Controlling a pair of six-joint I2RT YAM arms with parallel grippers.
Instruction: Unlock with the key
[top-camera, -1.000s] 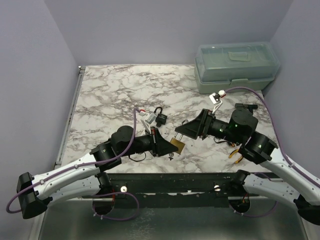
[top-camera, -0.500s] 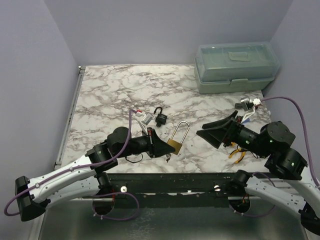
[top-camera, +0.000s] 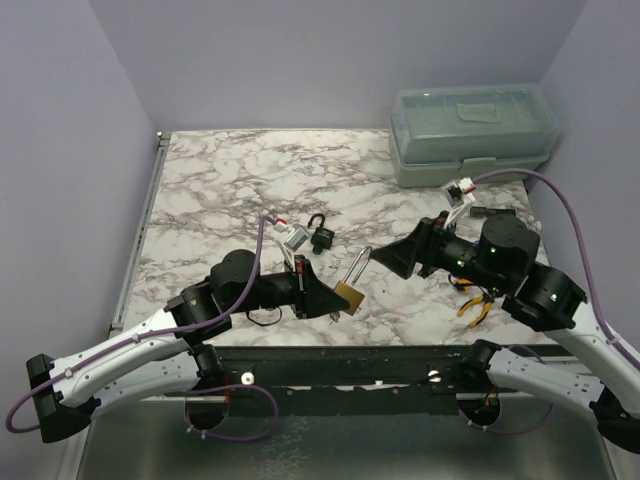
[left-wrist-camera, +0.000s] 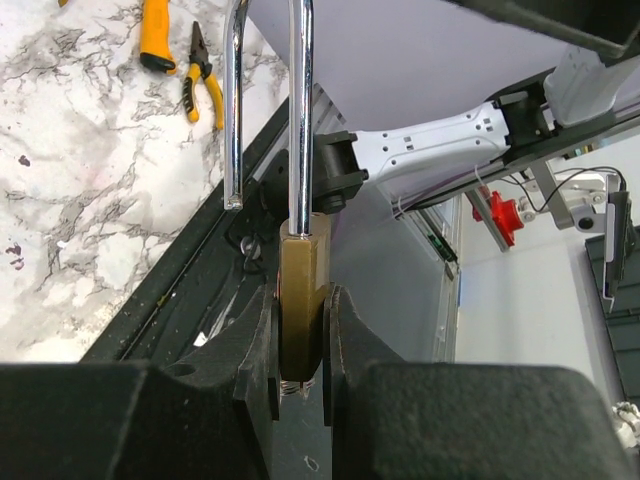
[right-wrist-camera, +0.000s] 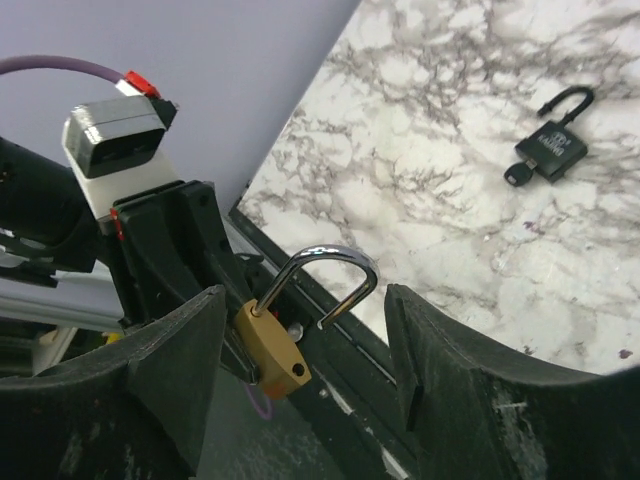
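Ideally the left claw (left-wrist-camera: 300, 325), clamped on the padlock (left-wrist-camera: 298, 265), holds steady while the right claw (right-wrist-camera: 305, 300), spread wide and empty, pulls the shackle (left-wrist-camera: 301, 100).

Upper left: bare marble tabletop (top-camera: 225, 170), open from the purple wall to the middle.
Upper right: translucent green plastic toolbox (top-camera: 472, 135) fills the back corner.
Centre: small black padlock (top-camera: 321, 238) lies on the tabletop.
Lower centre: brass padlock with silver shackle (top-camera: 350, 292), clamped in the left gripper (top-camera: 337, 298), stands between the arms. The wide-spread right gripper (top-camera: 378, 259) is just beside it, leaving a narrow gap.
Lower right: yellow-handled pliers (top-camera: 473, 304) lie partly under the right arm.
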